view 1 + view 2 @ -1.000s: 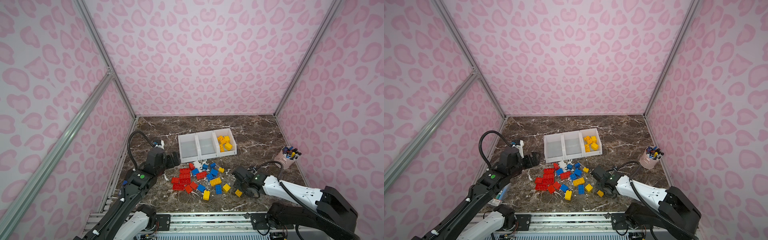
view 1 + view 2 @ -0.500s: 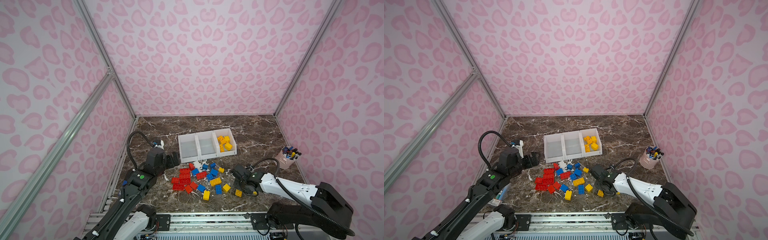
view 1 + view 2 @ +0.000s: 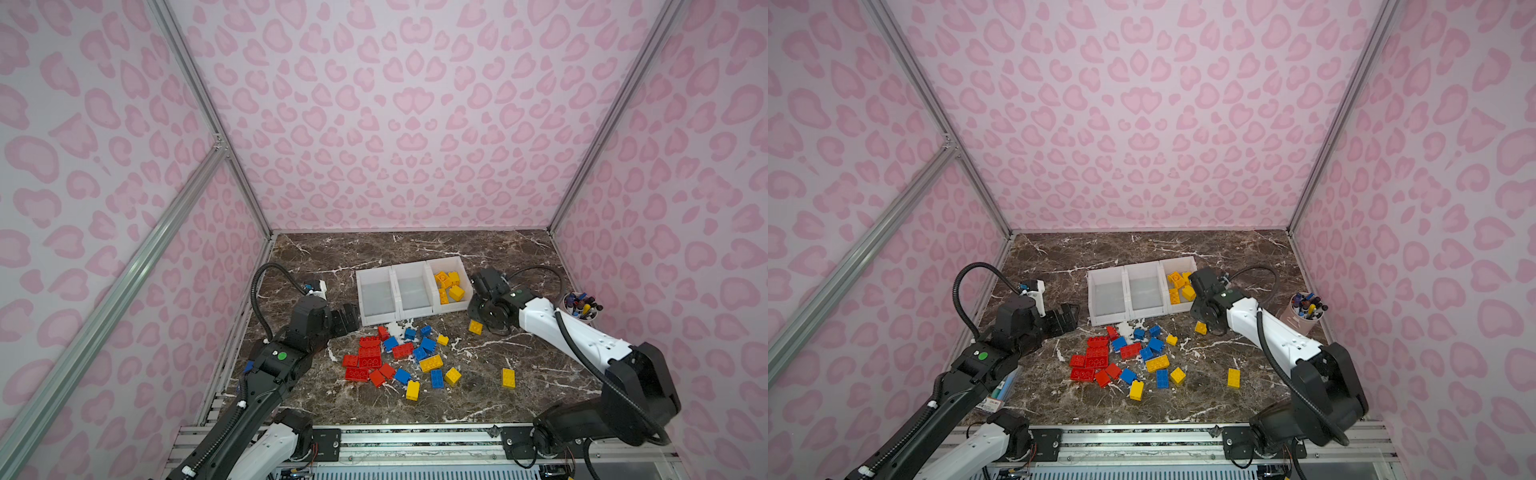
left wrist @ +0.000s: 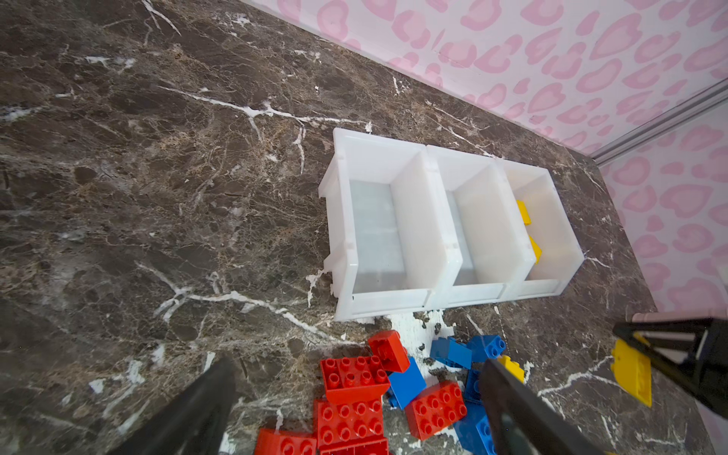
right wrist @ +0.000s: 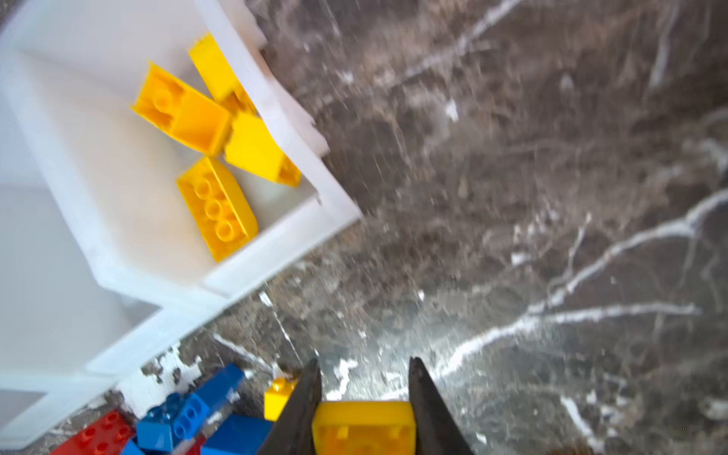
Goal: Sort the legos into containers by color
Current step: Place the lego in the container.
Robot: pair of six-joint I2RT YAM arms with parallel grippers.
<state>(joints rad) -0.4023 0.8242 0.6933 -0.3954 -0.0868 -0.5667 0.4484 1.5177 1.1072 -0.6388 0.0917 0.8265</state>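
Yellow brick [image 5: 364, 425]: pinched between the jaws of the right gripper [image 5: 363, 366], just beside the front corner of the end bin.
Left gripper [image 4: 357, 361]: spread wide, nothing gripped, held over the red edge of the heap.
Bins [image 3: 376, 320]: three white ones, joined in a row on the marble table [image 3: 415, 249]; sorted yellow bricks [image 3: 449, 284] are seen only in the one nearest the right arm.
Loose bricks [image 3: 369, 356]: red, blue and yellow, scattered before the bins; a lone yellow piece [image 3: 508, 378] is set apart.
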